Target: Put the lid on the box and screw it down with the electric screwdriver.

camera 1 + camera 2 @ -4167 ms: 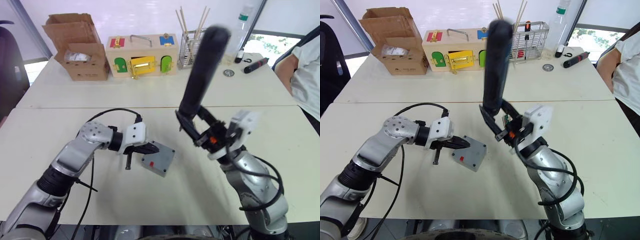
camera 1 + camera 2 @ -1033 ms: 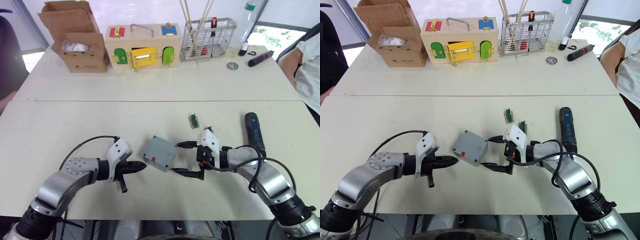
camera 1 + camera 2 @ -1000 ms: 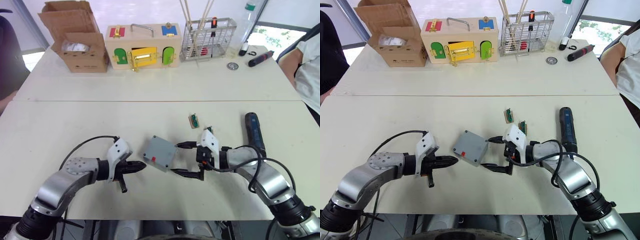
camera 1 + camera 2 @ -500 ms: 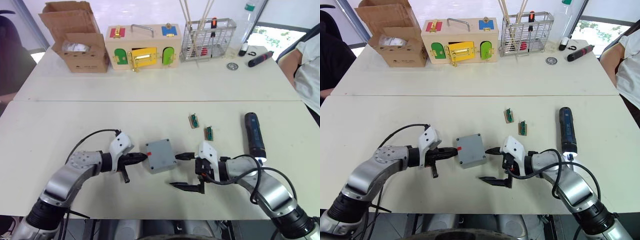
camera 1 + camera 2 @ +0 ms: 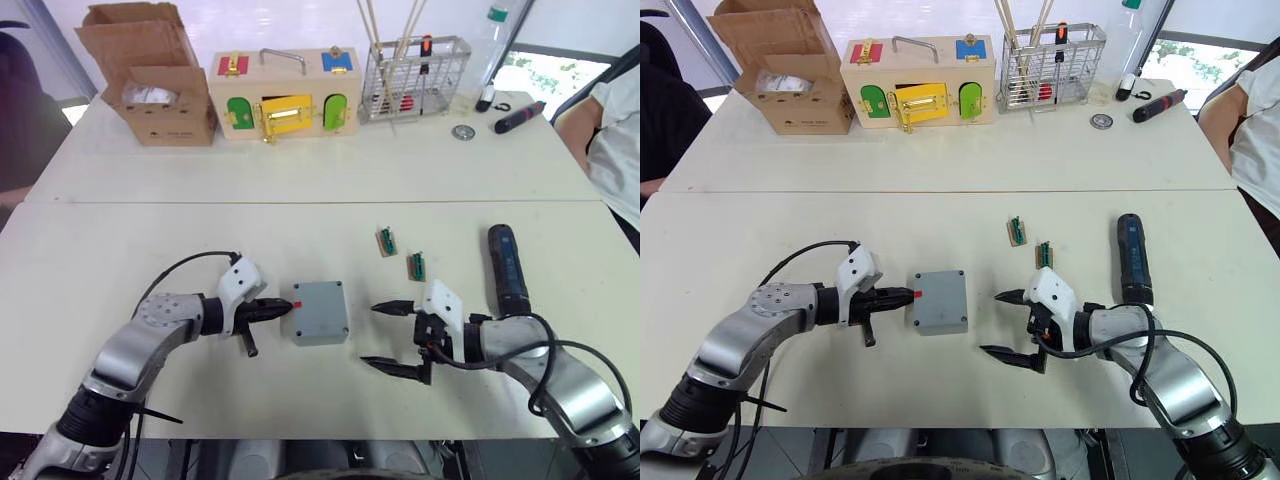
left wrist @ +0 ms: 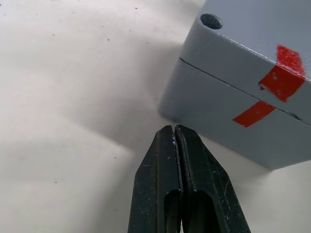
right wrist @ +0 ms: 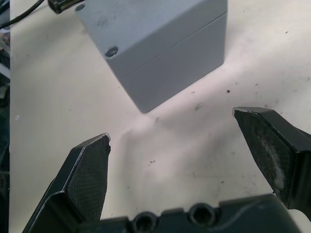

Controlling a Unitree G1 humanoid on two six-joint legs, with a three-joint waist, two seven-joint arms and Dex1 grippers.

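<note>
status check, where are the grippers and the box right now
Left gripper shut, tips at the box, lid seated on it. Right gripper open, empty, short of it. Electric screwdriver lying on table.

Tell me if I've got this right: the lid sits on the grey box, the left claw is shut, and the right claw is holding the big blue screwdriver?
Not quite. The right claw is open and empty; the screwdriver lies on the table, as the right eye view shows. The rest holds: lid on box, left claw shut.

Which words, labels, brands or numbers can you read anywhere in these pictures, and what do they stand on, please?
None can be read.
Cardboard box: a dark printed line on its front, too small to read.
Box: two plain red tape marks, no writing.
Electric screwdriver: no legible marking.
</note>
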